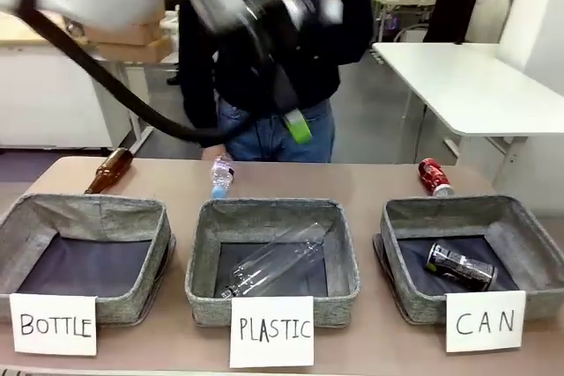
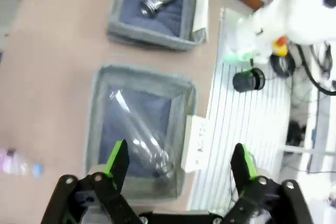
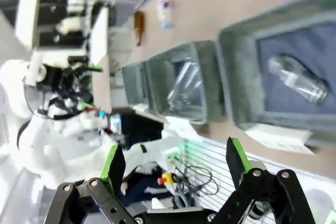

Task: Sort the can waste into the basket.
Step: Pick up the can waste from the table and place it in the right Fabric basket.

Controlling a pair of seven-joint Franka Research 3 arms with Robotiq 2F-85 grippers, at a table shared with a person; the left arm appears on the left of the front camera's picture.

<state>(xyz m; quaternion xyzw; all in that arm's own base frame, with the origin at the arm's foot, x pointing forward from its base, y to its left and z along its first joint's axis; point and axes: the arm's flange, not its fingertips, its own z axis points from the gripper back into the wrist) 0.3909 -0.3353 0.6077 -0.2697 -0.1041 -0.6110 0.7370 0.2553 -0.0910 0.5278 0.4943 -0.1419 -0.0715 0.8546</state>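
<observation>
Tan table (image 1: 370, 178) | black can (image 1: 460, 266) in CAN basket (image 1: 405, 217) | red can (image 1: 434, 176) behind it: light, dented, slippery, take mid-body | left gripper (image 2: 179, 167), right gripper (image 3: 175, 165) both spread, empty

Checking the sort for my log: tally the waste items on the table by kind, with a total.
Metal cans: 2, the black can in the CAN basket and the red can on the table behind it.
Clear plastic bottles: 2, one in the PLASTIC basket, one on the table.
Brown glass bottles: 1, on the table.
Total: 5.
</observation>
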